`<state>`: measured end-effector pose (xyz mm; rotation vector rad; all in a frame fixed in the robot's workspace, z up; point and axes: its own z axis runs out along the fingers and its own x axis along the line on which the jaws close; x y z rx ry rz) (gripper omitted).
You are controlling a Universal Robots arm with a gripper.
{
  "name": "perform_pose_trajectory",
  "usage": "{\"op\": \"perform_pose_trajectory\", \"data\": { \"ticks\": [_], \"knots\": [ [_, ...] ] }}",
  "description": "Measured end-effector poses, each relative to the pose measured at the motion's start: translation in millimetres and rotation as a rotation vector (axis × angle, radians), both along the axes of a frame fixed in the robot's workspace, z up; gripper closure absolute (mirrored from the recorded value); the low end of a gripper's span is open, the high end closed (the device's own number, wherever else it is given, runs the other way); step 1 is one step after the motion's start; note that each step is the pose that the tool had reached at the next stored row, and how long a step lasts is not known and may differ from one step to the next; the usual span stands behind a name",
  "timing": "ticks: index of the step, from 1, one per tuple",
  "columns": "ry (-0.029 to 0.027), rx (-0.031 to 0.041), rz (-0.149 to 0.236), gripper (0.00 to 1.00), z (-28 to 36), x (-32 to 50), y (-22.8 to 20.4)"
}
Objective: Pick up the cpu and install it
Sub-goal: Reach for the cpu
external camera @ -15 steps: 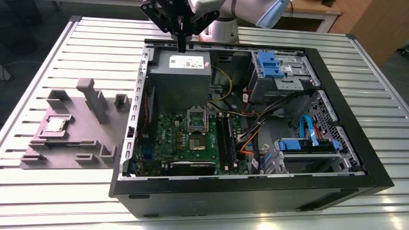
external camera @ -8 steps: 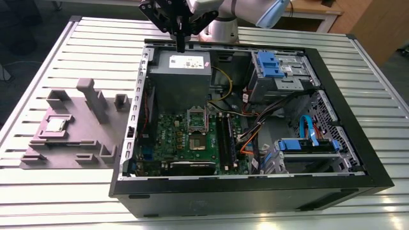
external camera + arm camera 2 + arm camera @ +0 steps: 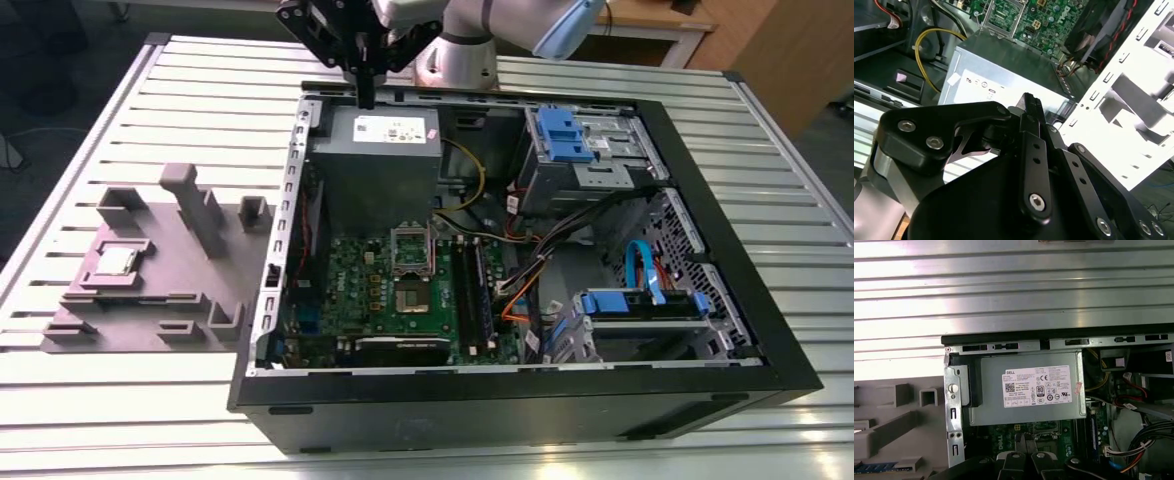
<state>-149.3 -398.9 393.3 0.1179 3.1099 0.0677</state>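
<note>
Grey moulded fixture [image 3: 200,310] sits on the slatted metal surface [image 3: 134,420] at the exterior view's left, just beside the open computer case [image 3: 534,400]. The cpu [image 3: 118,262] lies flat in a square pocket on the fixture's left part, silvery top up, well apart from the jaws and untouched.

Inside the case, left half: grey power supply [image 3: 380,165] at the far end, label facing up, green motherboard [image 3: 347,280] nearer. The socket frame [image 3: 411,290] is near the board's middle, dark centre, no chip seated in it. Black memory slots [image 3: 474,290] run just to its right.

The arm [image 3: 467,40] comes in from the far side. The jaws hang above the power supply's far edge, pointing down, not touching it. Both wrist views show the power supply [image 3: 1014,65] [image 3: 1029,390] beyond the black fingers [image 3: 1030,107], which are pressed together with nothing between them.

A yellow cable [image 3: 467,175] loops right of the power supply. Further right are blue drive brackets, one far [image 3: 567,135], one near [image 3: 641,300], with cable bundles between them.
</note>
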Motion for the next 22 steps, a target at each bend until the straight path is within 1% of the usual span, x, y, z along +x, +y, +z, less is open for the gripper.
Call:
{"op": "perform_pose_trajectory", "data": {
  "ticks": [8, 22],
  "knots": [
    [-0.0025, 0.0001, 0.000, 0.90, 0.0, -11.5, 0.0],
    [-0.0025, 0.0000, 0.000, 0.90, 0.0, -12.7, 0.0]
  ]
}}
